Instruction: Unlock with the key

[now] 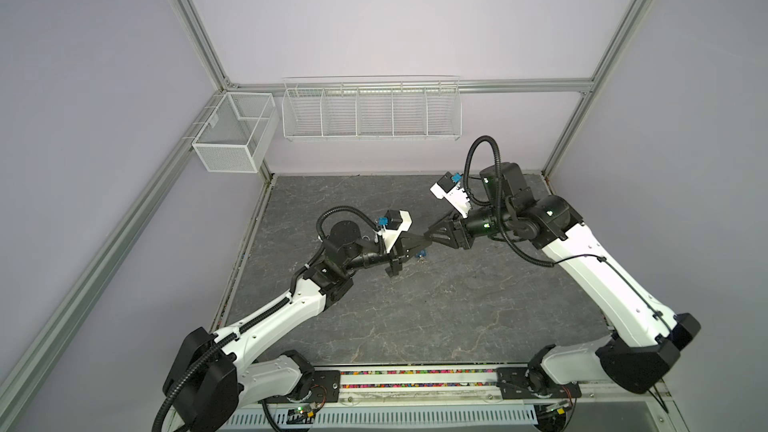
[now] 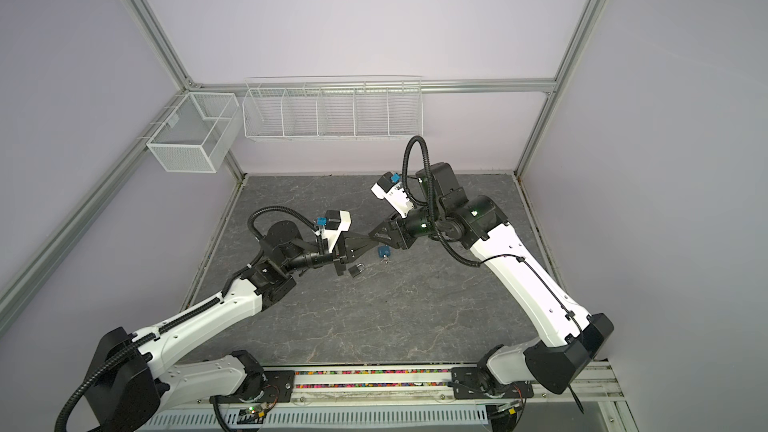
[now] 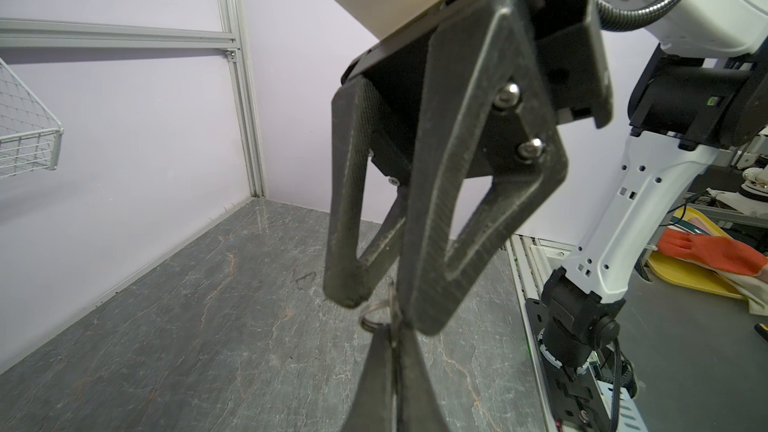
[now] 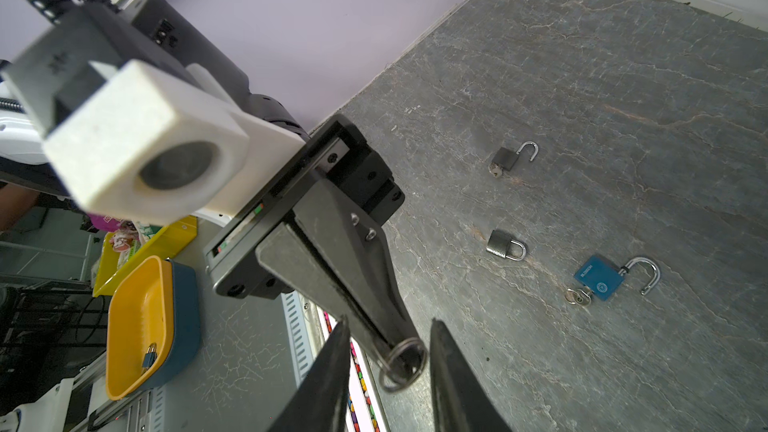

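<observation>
- left gripper point(image 4: 395, 344) is clamped tight on the key ring point(image 4: 404, 364), in the air near the blue padlock point(image 4: 600, 277); only the ring pokes past the tips, the key's blade is hidden
- likely held out like this so the other arm can take a truer hold
- right gripper point(image 3: 388, 312) meets it tip to tip, jaws apart, fingers point(image 4: 446, 351) either side of the ring, touching nothing
- blue padlock lies on the table point(image 4: 623, 76), shackle sprung, key in its base
- open grey padlock point(image 4: 512, 155) lies well beyond the blue padlock
- closed grey padlock point(image 4: 505, 245), near the blue padlock, is probably this key's target
</observation>
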You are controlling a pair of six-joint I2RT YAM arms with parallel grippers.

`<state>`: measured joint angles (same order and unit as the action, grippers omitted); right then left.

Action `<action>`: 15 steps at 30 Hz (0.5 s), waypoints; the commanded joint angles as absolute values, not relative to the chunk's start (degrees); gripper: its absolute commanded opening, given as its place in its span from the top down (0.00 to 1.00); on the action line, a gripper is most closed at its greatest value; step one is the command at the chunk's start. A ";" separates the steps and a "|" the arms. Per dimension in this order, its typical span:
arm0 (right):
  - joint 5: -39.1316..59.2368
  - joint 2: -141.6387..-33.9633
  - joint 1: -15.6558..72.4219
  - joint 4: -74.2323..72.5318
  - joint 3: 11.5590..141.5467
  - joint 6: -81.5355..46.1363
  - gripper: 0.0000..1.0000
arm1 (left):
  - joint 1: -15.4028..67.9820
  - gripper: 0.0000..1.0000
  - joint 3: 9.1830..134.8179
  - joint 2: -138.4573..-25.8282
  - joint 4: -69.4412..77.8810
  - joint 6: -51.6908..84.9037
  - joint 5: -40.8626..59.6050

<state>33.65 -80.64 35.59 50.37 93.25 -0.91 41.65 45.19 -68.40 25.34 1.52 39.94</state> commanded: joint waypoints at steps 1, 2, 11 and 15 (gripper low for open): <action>36.35 -81.25 35.10 50.96 92.68 1.58 0.70 | 41.44 1.00 47.20 -69.08 27.07 1.59 41.38; 36.51 -81.25 35.09 50.87 92.55 1.71 0.70 | 41.48 1.00 47.36 -69.19 26.99 1.58 41.57; 36.05 -80.71 34.02 51.41 92.37 2.88 0.80 | 41.48 1.00 49.29 -70.53 25.77 2.19 43.58; 36.02 -80.25 33.43 51.24 92.02 2.99 0.86 | 41.45 1.00 50.14 -70.91 25.15 2.67 44.47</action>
